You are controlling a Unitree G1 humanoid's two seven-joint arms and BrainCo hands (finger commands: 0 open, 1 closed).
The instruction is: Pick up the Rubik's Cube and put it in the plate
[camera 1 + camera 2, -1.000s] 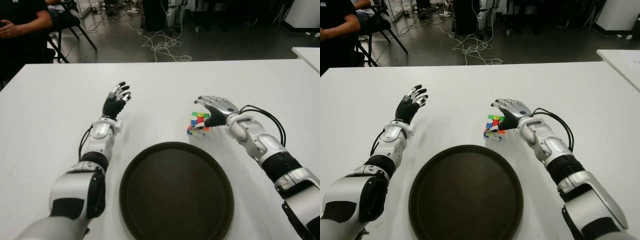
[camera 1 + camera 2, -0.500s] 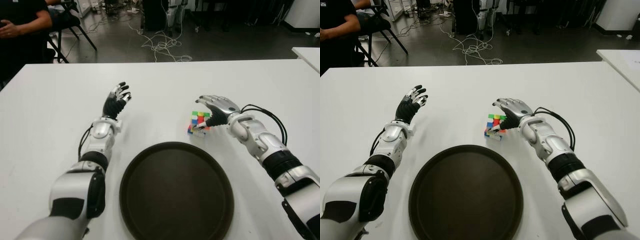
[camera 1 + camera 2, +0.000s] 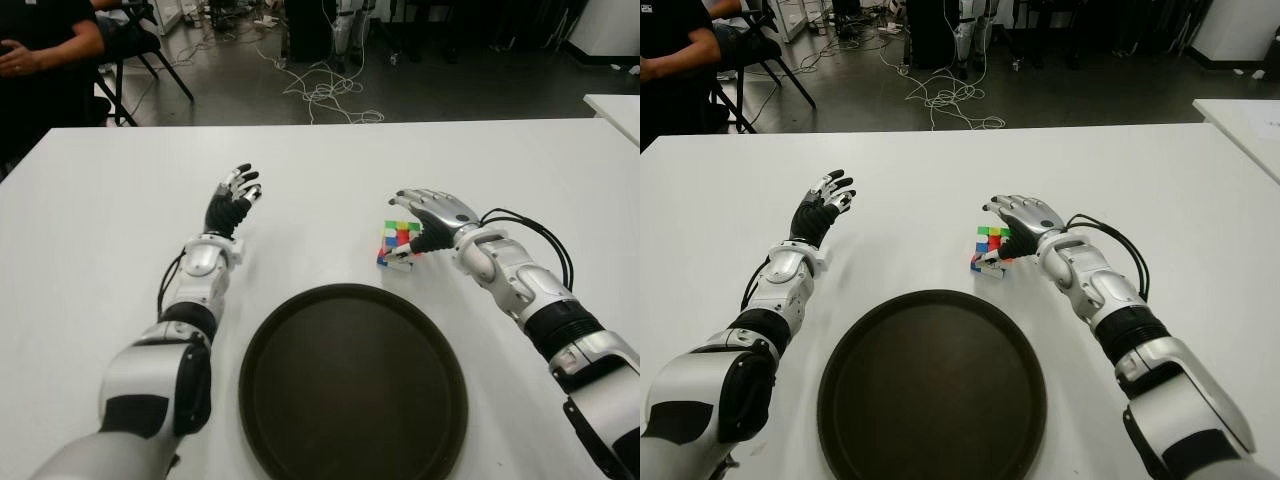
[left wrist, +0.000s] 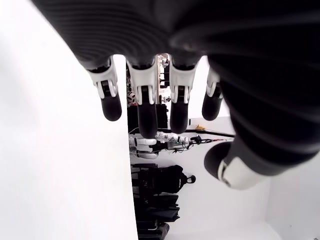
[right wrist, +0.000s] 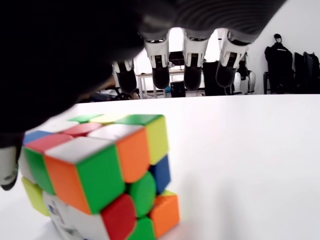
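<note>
The Rubik's Cube [image 3: 398,242] sits on the white table [image 3: 110,210], just beyond the far right rim of the dark round plate [image 3: 352,390]. My right hand [image 3: 430,212] arches over the cube from the right, with its fingers [image 5: 160,70] spread above it and clear of it. Its thumb [image 3: 401,254] presses against the cube's near side. In the right wrist view the cube [image 5: 100,175] stands slightly tilted on the table. My left hand [image 3: 233,195] shows to the left of the cube, fingers spread and holding nothing.
The plate holds nothing. A person [image 3: 40,45] sits beyond the table's far left corner beside a chair [image 3: 140,50]. Cables [image 3: 320,92] lie on the floor behind. A second white table [image 3: 615,105] juts in at the far right.
My right hand has stayed over the cube, and the cube has barely moved under the thumb. The left arm has not moved.
</note>
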